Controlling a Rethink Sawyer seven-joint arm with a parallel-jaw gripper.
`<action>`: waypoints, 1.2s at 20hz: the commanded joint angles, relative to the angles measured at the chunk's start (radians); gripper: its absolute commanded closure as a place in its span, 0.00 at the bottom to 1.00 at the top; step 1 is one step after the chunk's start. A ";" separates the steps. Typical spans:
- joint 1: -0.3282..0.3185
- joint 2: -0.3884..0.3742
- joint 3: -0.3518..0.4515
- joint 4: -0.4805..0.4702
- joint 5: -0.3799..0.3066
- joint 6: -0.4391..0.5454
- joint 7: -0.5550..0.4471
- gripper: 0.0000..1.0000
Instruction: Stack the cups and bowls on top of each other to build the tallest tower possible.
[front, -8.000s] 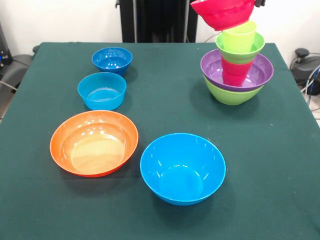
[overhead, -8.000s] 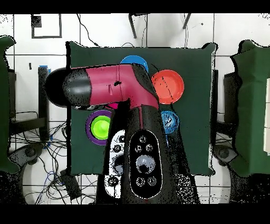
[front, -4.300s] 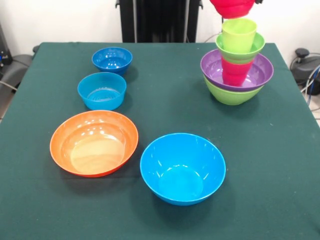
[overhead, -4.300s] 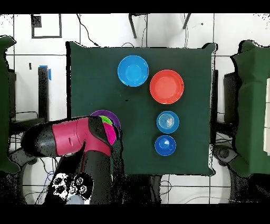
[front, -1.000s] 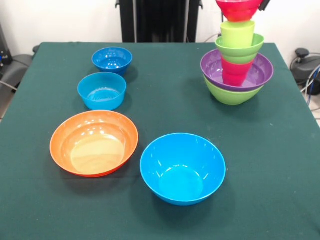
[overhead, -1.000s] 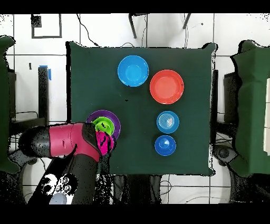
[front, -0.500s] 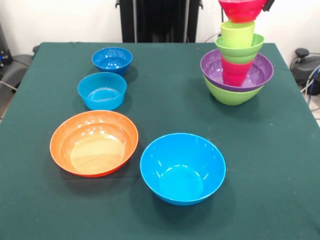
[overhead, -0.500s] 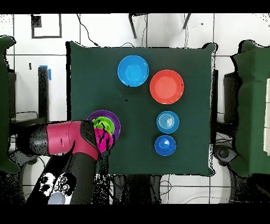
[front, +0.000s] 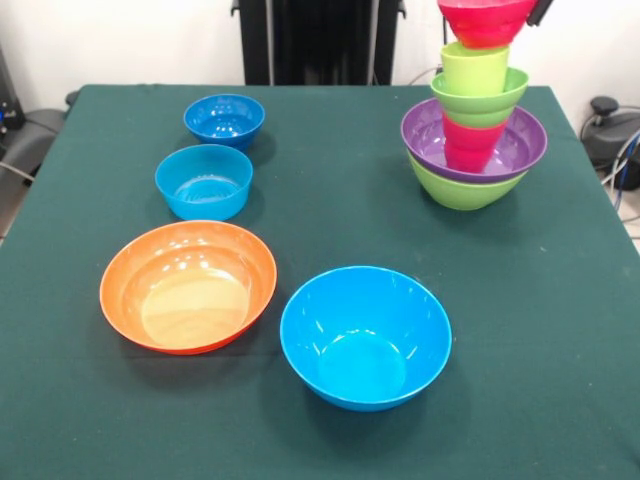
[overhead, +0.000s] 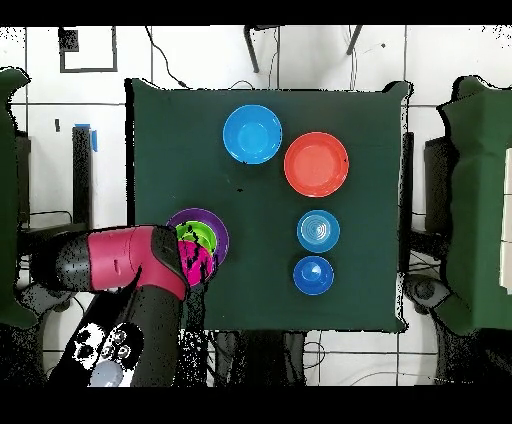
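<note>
Gripper's mostly out of frame so can't tell its grip, pink-red bowl (front: 485, 20) sits atop the tower (front: 474, 140); glossy, light plastic, looks slippery, so pinch the rim.

crimson arm (overhead: 125, 262), black joints, rounded casing

You have no text, label, brand, number or sign to read in either view.
</note>
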 joint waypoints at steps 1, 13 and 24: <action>0.002 0.054 0.040 -0.015 0.002 -0.038 0.175 1.00; 0.009 0.057 0.019 0.006 -0.008 -0.068 0.152 1.00; -0.007 0.061 0.042 -0.009 0.013 -0.085 0.143 1.00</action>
